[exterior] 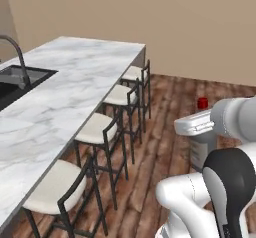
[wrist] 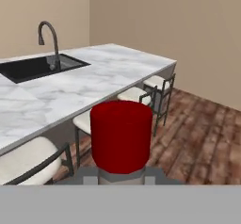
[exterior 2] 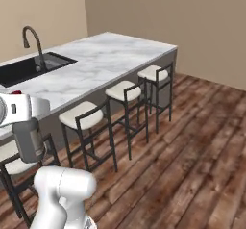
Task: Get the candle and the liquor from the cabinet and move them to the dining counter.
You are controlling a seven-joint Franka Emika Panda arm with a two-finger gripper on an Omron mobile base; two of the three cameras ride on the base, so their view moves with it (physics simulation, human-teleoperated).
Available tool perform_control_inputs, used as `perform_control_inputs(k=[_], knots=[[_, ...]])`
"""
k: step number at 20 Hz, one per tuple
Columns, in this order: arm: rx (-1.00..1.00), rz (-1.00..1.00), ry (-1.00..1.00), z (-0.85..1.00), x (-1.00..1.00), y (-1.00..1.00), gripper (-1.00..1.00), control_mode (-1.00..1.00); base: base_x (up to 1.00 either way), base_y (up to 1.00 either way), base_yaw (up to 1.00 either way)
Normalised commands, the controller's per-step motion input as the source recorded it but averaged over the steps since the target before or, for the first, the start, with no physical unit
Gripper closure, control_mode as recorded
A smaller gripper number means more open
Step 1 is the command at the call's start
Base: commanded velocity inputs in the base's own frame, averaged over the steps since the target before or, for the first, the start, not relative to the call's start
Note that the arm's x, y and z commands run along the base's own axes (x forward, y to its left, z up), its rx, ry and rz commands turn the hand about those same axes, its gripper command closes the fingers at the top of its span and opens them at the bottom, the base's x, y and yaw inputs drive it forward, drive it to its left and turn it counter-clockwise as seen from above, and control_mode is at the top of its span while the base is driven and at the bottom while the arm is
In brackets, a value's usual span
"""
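Note:
My gripper (exterior: 198, 125) is shut on the neck of the liquor (exterior: 202, 151), a small grey-brown bottle with a red cap (exterior: 202, 103). The bottle hangs upright over the wood floor, to the right of the stools and apart from the dining counter (exterior: 75, 82). In the right base view the liquor (exterior 2: 29, 144) hangs under the gripper (exterior 2: 21, 110) at the left edge. In the hand view the red cap (wrist: 121, 136) stands close in front, with the dining counter (wrist: 108, 72) behind it. The candle and the cabinet are out of view.
A black sink (exterior: 15, 82) and a dark gooseneck tap (exterior: 17, 52) sit at the counter's left end. Several cream-cushioned stools (exterior: 97, 129) line the counter's near side. Open wood floor (exterior 2: 192, 141) lies to the right, with beige walls behind.

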Motion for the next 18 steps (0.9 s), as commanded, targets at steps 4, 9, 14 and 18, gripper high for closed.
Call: perform_control_inputs(k=[4,9,14,18], knots=[[0.0,0.0,0.0,0.0,0.0,0.0,1.0,1.0,0.42,-0.12,0.46],[0.0,0.0,0.0,0.0,0.0,0.0,1.0,1.0,0.2,0.0,0.57],[0.0,0.0,0.0,0.0,0.0,0.0,1.0,1.0,0.33,-0.03,0.59],[0.0,0.0,0.0,0.0,0.0,0.0,1.0,1.0,0.44,-0.26,0.49]])
